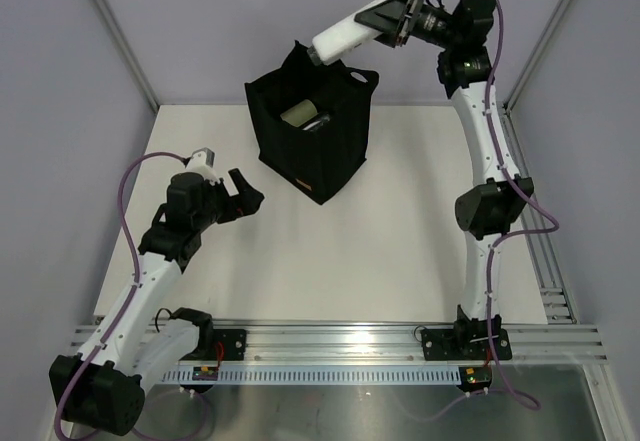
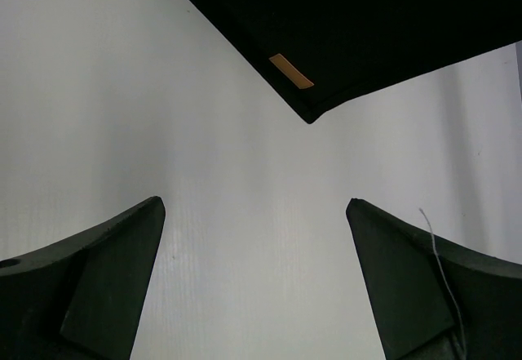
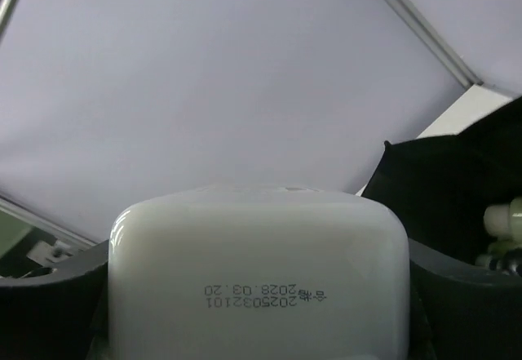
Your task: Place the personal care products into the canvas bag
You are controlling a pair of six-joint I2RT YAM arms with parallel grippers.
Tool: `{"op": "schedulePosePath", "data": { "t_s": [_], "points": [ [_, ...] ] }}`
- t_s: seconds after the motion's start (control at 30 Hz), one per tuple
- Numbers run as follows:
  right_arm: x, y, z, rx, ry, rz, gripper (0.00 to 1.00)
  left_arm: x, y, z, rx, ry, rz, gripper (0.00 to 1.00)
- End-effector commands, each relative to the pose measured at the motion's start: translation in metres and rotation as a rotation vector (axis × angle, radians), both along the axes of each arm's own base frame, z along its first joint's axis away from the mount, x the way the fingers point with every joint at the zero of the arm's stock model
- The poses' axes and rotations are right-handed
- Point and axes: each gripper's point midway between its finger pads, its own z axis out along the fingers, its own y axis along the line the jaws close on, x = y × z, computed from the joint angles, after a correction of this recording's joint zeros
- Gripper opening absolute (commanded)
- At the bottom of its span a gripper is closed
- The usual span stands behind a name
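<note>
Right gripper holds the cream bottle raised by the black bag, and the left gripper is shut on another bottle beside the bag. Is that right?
Not quite: the left gripper is open and empty, jaws spread above the table beside the canvas bag, as the left wrist view shows. The right gripper does hold the cream bottle raised by the bag.

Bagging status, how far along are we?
Done: at least one greenish bottle lies inside the canvas bag; no other bottle shows outside it. In hand: right jaws grip the cream bottle, raised over the bag; left jaws open, empty. Left: release it in.
</note>
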Motion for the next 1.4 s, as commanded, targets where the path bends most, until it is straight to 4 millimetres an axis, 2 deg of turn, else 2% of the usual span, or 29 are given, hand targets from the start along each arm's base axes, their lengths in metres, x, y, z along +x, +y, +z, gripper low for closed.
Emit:
{"op": "schedulePosePath", "data": {
  "t_s": [0.0,0.03,0.07,0.1,0.2,0.23,0.27,0.37,0.53,0.57,0.63,0.67,0.73,0.77,0.87,0.9,1.03,1.17,1.23,1.27,1.33,1.37],
  "points": [
    [0.011,0.040,-0.005,-0.076,-0.125,-0.111,0.00,0.009,0.003,0.026,-0.008,-0.064,0.024,0.99],
    [0.011,0.048,-0.008,-0.104,-0.166,-0.122,0.00,0.010,0.005,0.027,-0.001,-0.067,0.029,0.99],
    [0.019,0.055,-0.027,-0.173,-0.223,-0.141,0.00,0.010,0.005,0.029,-0.001,-0.071,0.031,0.99],
    [0.020,0.069,-0.032,-0.204,-0.259,-0.169,0.00,0.008,0.006,0.029,0.000,-0.072,0.035,0.99],
    [0.033,0.080,-0.057,-0.356,-0.434,-0.250,0.00,0.006,0.009,0.028,0.004,-0.076,0.047,0.99],
    [0.028,0.094,-0.063,-0.401,-0.495,-0.250,0.00,0.005,0.010,0.028,0.004,-0.076,0.051,0.99],
    [0.031,0.094,-0.068,-0.467,-0.597,-0.269,0.00,0.005,0.010,0.025,0.005,-0.071,0.053,0.99],
    [0.029,0.108,-0.097,-0.584,-0.678,-0.239,0.00,0.005,0.010,0.023,0.003,-0.075,0.058,0.99],
    [0.023,0.116,-0.151,-0.750,-0.688,-0.153,0.00,0.009,0.009,0.021,0.006,-0.077,0.049,0.99],
    [0.022,0.119,-0.164,-0.784,-0.681,-0.138,0.03,0.010,0.008,0.018,0.009,-0.068,0.045,0.99],
    [0.023,0.116,-0.182,-0.844,-0.667,-0.122,0.17,0.012,0.006,0.018,0.006,-0.071,0.036,0.99],
    [0.026,0.116,-0.193,-0.876,-0.654,-0.125,0.34,0.013,0.006,0.017,0.006,-0.068,0.034,0.99],
    [0.029,0.113,-0.202,-0.913,-0.642,-0.130,0.52,0.014,0.005,0.017,0.007,-0.069,0.028,0.99],
    [0.036,0.108,-0.208,-0.945,-0.633,-0.156,0.69,0.014,0.005,0.017,0.006,-0.072,0.028,0.99],
    [0.047,0.100,-0.201,-0.973,-0.643,-0.229,0.95,0.013,0.005,0.015,0.009,-0.071,0.027,0.99],
    [0.051,0.096,-0.190,-0.961,-0.649,-0.258,0.99,0.013,0.006,0.016,0.009,-0.076,0.030,0.99],
    [0.057,0.086,-0.132,-0.822,-0.656,-0.385,1.00,0.011,0.008,0.015,0.009,-0.081,0.032,0.99],
    [0.049,0.069,-0.070,-0.689,-0.662,-0.470,1.00,0.008,0.010,0.018,0.022,-0.090,0.032,0.99],
    [0.043,0.062,-0.051,-0.635,-0.655,-0.488,1.00,0.007,0.011,0.020,0.032,-0.096,0.033,0.99],
    [0.040,0.052,-0.040,-0.616,-0.650,-0.496,1.00,0.005,0.012,0.022,0.037,-0.102,0.032,0.99],
    [0.037,0.040,-0.035,-0.580,-0.599,-0.495,0.99,0.005,0.014,0.026,0.049,-0.112,0.036,0.99],
    [0.033,0.022,-0.024,-0.557,-0.568,-0.515,0.99,0.003,0.016,0.029,0.052,-0.116,0.037,0.99]
  ]
}}
